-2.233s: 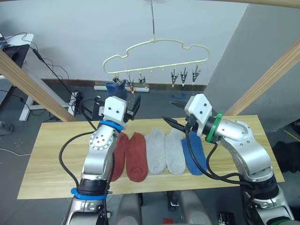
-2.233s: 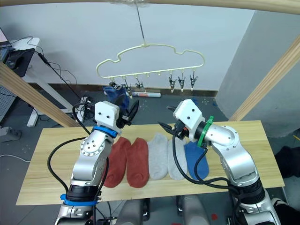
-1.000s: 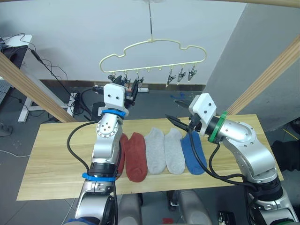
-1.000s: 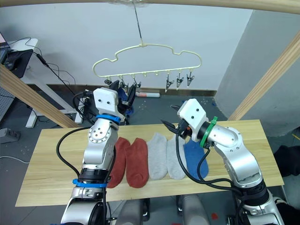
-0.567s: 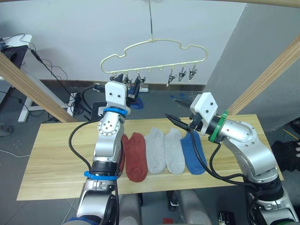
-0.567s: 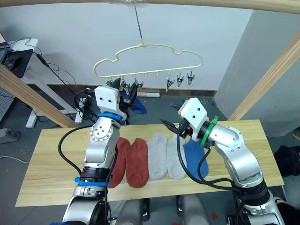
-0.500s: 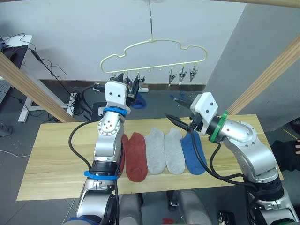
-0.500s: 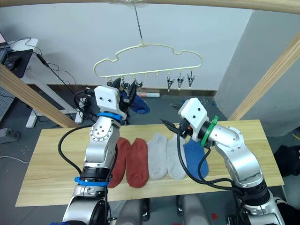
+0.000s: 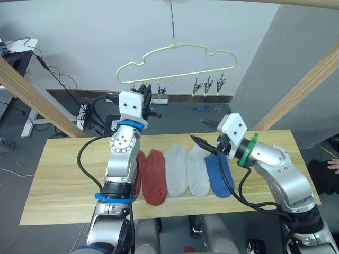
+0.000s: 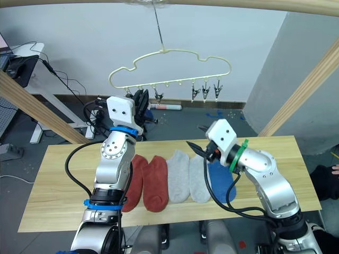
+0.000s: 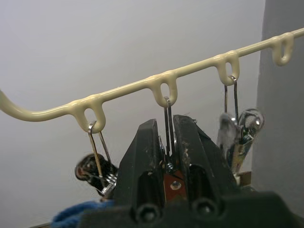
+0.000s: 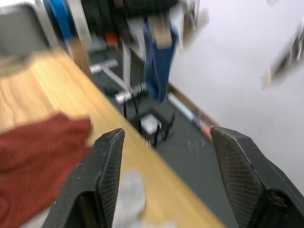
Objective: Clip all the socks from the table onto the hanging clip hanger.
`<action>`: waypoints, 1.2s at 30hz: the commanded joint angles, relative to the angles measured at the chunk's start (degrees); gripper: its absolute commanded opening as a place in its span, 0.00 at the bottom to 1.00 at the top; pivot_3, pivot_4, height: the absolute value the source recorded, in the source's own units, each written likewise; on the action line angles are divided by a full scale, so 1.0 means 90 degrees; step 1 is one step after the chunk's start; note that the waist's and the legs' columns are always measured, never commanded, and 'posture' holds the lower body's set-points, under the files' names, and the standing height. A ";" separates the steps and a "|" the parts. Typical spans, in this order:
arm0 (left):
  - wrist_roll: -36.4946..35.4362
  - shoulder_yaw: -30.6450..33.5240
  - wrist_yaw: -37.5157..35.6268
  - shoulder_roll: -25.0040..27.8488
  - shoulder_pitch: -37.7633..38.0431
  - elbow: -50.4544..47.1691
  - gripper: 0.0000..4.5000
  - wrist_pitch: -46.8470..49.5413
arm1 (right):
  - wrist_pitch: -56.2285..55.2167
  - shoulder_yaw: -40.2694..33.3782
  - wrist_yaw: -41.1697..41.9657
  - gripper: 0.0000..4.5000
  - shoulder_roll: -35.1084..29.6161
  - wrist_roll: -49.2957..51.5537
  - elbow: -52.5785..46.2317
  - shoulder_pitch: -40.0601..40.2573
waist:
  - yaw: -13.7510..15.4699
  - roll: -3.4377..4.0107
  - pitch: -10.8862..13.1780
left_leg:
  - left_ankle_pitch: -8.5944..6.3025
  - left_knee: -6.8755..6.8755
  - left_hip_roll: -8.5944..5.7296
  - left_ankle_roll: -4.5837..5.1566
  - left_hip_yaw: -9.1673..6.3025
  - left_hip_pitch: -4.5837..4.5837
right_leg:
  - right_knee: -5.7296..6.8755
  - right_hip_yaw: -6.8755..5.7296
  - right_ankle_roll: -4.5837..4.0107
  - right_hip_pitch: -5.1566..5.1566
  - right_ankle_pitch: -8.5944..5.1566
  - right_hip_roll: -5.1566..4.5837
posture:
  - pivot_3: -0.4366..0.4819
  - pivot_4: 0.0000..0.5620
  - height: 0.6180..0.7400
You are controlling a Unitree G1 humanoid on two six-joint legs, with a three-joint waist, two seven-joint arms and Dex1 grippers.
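The pale-yellow clip hanger point(image 9: 175, 48) hangs by its hook above the table point(image 9: 63, 174). My left gripper point(image 9: 148, 91) is raised to its row of clips, fingers point(image 11: 147, 142) shut on the middle clip of the three in the left wrist view. A blue sock point(image 12: 159, 61) hangs just below that gripper; what holds it is hidden. On the table lie two rust-red socks point(image 9: 153, 177), two grey socks point(image 9: 176, 172) and a blue sock point(image 9: 218, 174) side by side. My right gripper point(image 9: 204, 132) hovers open over the grey and blue socks, holding nothing.
Slanted wooden frame poles stand at the left point(image 9: 37, 98) and right point(image 9: 302, 87). Three free clips point(image 9: 207, 83) hang at the hanger's right end. Cables and a power strip point(image 9: 159, 100) lie on the floor behind. A person's hand point(image 9: 332, 165) shows at the right edge.
My left gripper has closed its fingers onto the clip. The hanger has swung slightly right. The right gripper has shifted a little right and down.
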 commanded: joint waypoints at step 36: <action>-0.2540 0.0442 -0.1650 0.0897 -0.0117 -0.1491 0.04 0.3152 | -0.1844 0.0516 -0.0509 0.00 0.0624 -0.1436 0.2501 -0.0183 | 0.0000 0.0003 0.0006 | 0.0015 0.0007 0.0002 -0.0026 0.0030 0.0023 | 0.0051 0.0041 0.0010 -0.0014 -0.0006 0.0008 | 0.36 0.54 1.00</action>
